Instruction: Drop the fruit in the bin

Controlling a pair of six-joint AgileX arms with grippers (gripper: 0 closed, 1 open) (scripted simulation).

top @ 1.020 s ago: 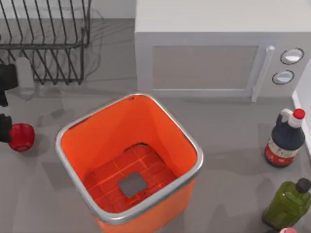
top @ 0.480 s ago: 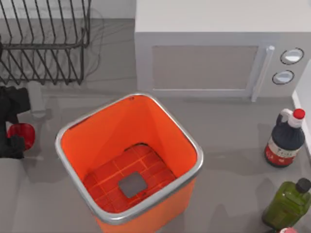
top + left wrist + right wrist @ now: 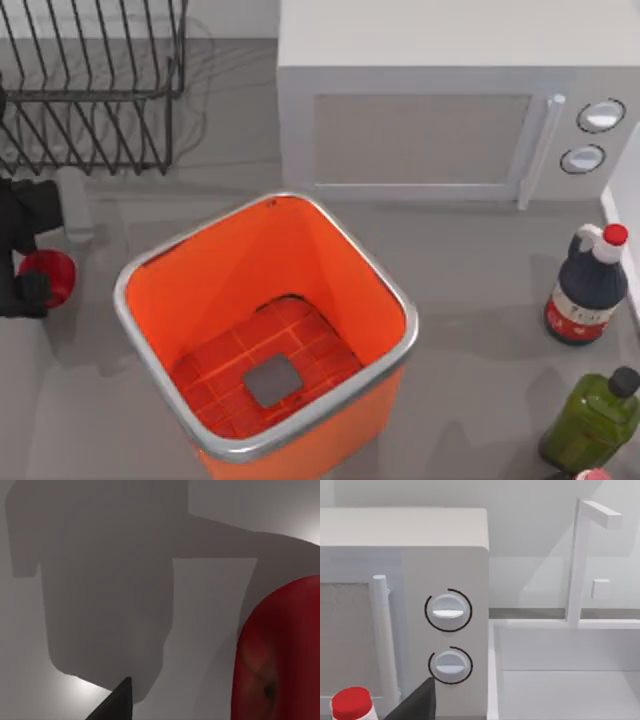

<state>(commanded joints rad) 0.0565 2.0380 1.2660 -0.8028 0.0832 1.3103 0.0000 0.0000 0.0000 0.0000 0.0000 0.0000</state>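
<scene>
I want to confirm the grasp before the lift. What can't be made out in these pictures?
- Left gripper: cut off by the top view's left edge, so whether its fingers have closed on the fruit can't be told.
- Fruit in the left wrist view: cut by the picture's edge, contact hidden.
- Right gripper: just a dark fingertip in the right wrist view; its state is unclear.

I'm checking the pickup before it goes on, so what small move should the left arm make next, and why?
Probably close the left gripper on the fruit, then lift. Its dark fingers sit on either side of the red fruit at the table's left edge, which rests beside the bin, not in it. Whether the grip is already firm is unclear.
</scene>
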